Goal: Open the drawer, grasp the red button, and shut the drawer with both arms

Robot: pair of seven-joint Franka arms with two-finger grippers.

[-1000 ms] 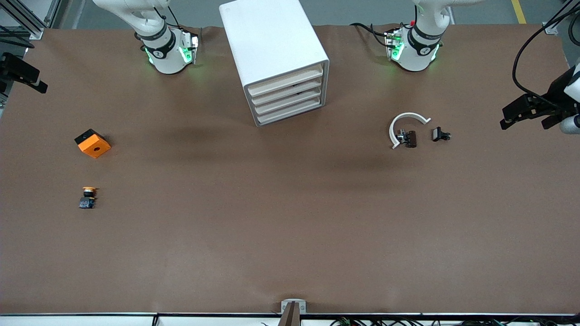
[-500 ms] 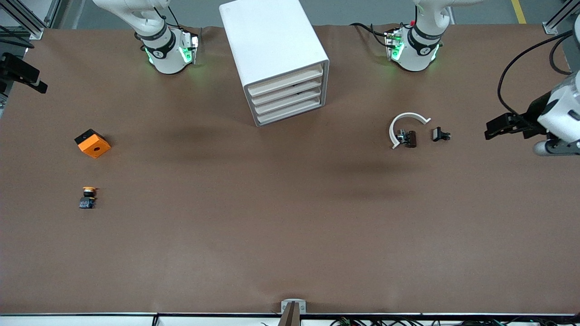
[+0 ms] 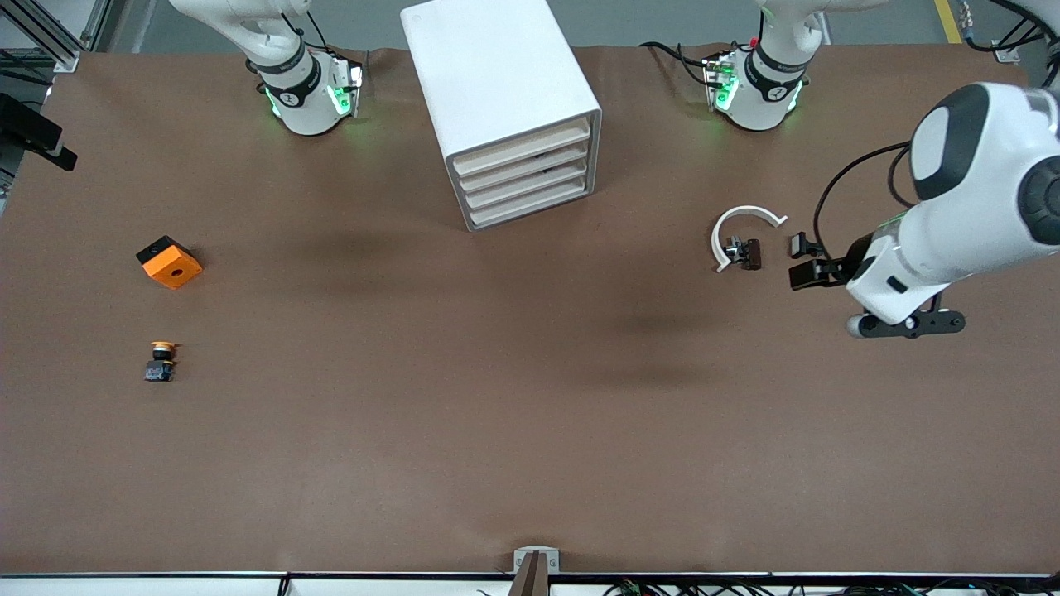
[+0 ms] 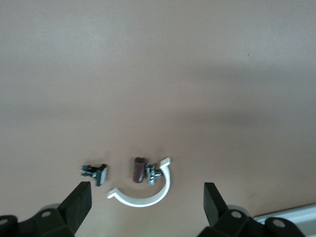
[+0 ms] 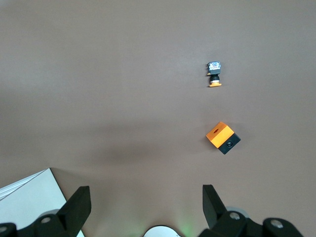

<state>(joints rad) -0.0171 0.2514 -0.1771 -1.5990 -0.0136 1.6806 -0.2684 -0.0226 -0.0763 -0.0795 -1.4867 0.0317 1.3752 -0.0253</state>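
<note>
The white cabinet [image 3: 502, 103] stands between the two arm bases, and its four drawers [image 3: 523, 182] are all shut. The red-capped button is out of view. My left gripper [image 3: 816, 273] is open and empty over the table, beside a small black part [image 3: 802, 244]. In the left wrist view the open fingers [image 4: 79, 202] frame a white C-shaped clip [image 4: 148, 195]. My right gripper [image 3: 37, 141] is at the right arm's end of the table, up in the air. It shows open and empty in the right wrist view [image 5: 143, 207].
A white C-shaped clip [image 3: 741, 232] with a brown part [image 3: 749, 252] lies toward the left arm's end. An orange square box [image 3: 170, 261] and a yellow-capped button [image 3: 161, 360] lie toward the right arm's end. Both also show in the right wrist view: box [image 5: 222, 137], button [image 5: 214, 75].
My left arm has swung in from the table's end toward the small black part and the clip. My right gripper has shifted only slightly. The drawers have stayed shut.
</note>
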